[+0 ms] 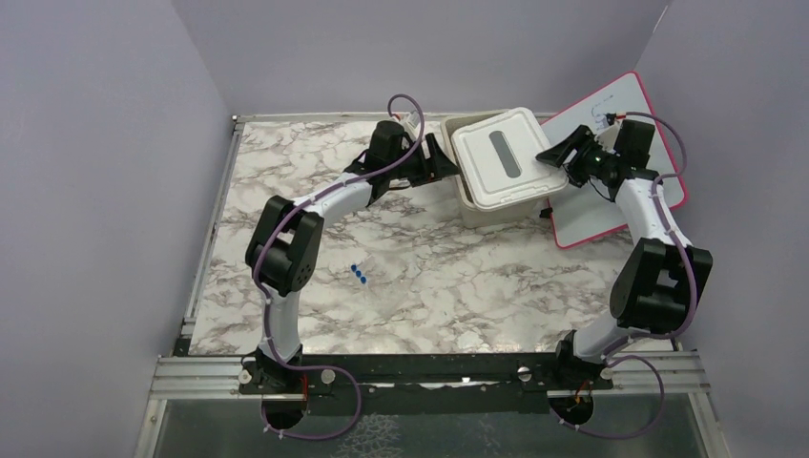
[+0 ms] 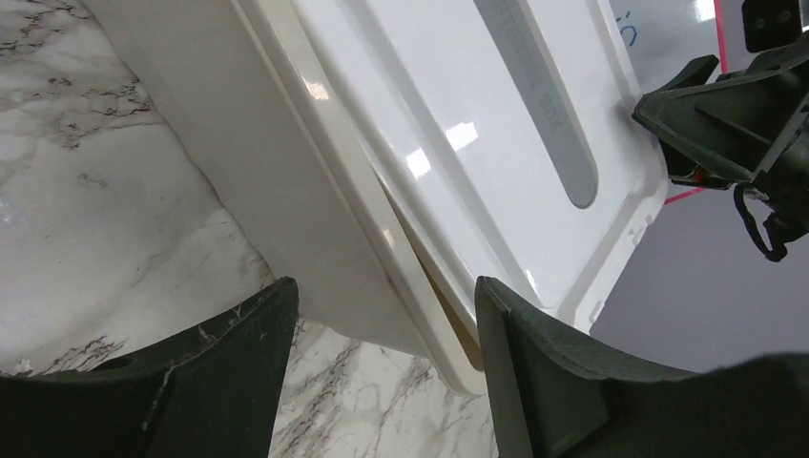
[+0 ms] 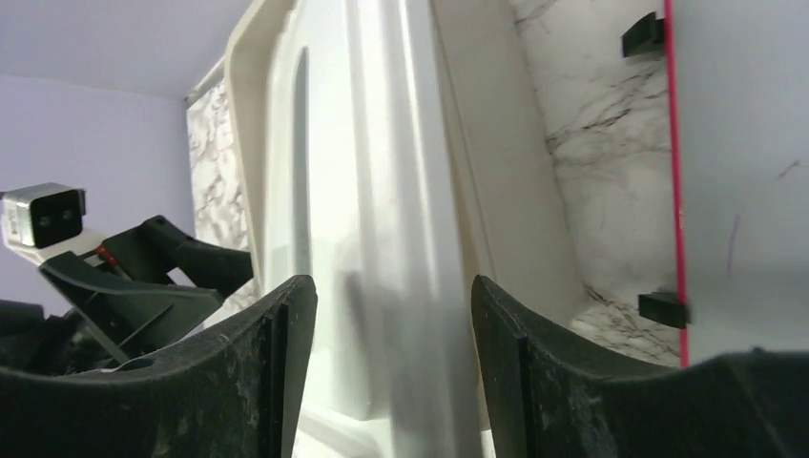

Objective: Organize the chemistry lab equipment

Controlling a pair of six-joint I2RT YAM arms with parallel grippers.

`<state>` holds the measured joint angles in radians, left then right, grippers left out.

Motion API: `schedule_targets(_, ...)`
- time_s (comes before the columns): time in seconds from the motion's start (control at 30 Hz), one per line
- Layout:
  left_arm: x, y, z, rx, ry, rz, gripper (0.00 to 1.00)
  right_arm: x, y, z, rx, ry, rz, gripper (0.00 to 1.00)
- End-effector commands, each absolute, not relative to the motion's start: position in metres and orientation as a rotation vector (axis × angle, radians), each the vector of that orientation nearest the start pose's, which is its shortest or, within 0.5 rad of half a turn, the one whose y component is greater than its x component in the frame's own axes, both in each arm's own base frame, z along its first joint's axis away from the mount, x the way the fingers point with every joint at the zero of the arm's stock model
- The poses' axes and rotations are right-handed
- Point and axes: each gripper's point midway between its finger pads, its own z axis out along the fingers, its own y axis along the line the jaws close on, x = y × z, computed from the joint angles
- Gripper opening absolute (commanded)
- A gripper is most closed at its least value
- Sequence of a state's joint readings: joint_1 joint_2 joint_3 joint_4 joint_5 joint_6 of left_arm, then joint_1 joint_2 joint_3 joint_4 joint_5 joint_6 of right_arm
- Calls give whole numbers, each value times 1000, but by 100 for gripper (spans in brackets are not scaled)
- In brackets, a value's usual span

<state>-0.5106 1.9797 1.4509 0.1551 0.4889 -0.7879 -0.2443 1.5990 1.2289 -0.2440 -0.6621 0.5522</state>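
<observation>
lid [image 2: 448, 105]: white plastic, glossy, smooth | tub [image 2: 229, 162]: beige plastic, smooth, soft sheen | table [image 1: 458, 277]: marble-look top, smooth | whiteboard [image 1: 587, 215]: glossy white face, pink frame | right gripper [image 3: 391, 286] fingers [image 3: 248, 382]: blk matt plastic, scuffed, dusty

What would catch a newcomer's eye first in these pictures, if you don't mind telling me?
The beige tub under its white lid at the far middle of the marble table, with the left arm and right arm reaching it from either side, jaws open at its edges. Next, the pink-framed whiteboard at the far right, and three small blue caps alone mid-table, left of centre.
</observation>
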Motion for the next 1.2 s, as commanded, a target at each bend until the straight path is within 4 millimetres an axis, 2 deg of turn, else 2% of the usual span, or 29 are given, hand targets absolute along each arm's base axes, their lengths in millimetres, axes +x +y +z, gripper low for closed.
schedule_targets(0.0, 438, -371, 191, 98, 2102, -1285, 71, 435, -2, 203, 418, 2136, 698, 68)
schedule_targets(0.2, 439, -372, 191, 102, 2109, -1277, 72, 436, 2, 196, 391, 2157, 731, 69)
schedule_targets(0.33, 442, -370, 192, 96, 2111, -1249, 72, 436, -10, 196, 411, 2155, 628, 69)
schedule_targets(0.47, 443, -371, 193, 99, 2112, -1250, 72, 433, -13, 192, 401, 2169, 601, 61)
schedule_targets(0.8, 442, -379, 189, 99, 2129, -1292, 73, 435, 1, 182, 366, 2187, 720, 39)
schedule_targets(0.97, 444, -385, 182, 81, 2146, -1300, 74, 438, 4, 181, 362, 2186, 742, 35)
schedule_targets(1.17, 446, -386, 183, 70, 2136, -1294, 74, 443, 11, 183, 338, 2174, 787, 32)
